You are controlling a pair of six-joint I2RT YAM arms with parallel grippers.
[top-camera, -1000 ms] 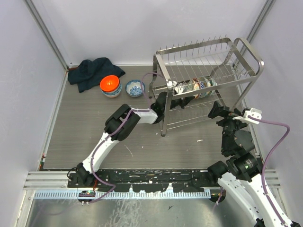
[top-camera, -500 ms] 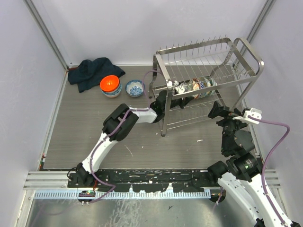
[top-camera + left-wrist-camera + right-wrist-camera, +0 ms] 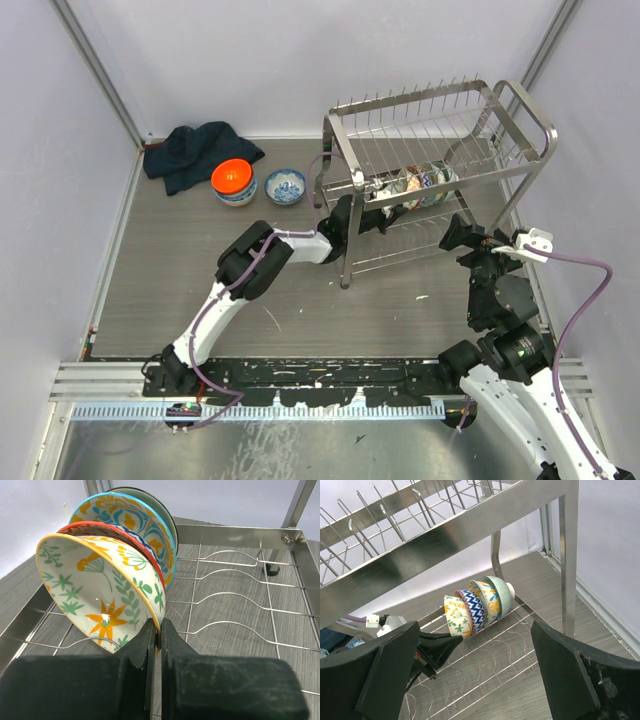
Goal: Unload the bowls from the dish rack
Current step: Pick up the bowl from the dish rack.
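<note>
The left tool [image 3: 156,630] is pinched shut on the rim of the front leafy bowl [image 3: 100,590], standing on edge in the lower tier of the dish rack [image 3: 240,530], best drawn straight back, clear of the stacked bowls [image 3: 145,525] behind, while the right tool [image 3: 475,645] hangs wide open.

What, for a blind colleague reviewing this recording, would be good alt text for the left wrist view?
The left gripper pinches the rim of a cream floral bowl standing on edge at the front of a row. Behind it, three more patterned bowls stand on the wire shelf of the dish rack.
</note>
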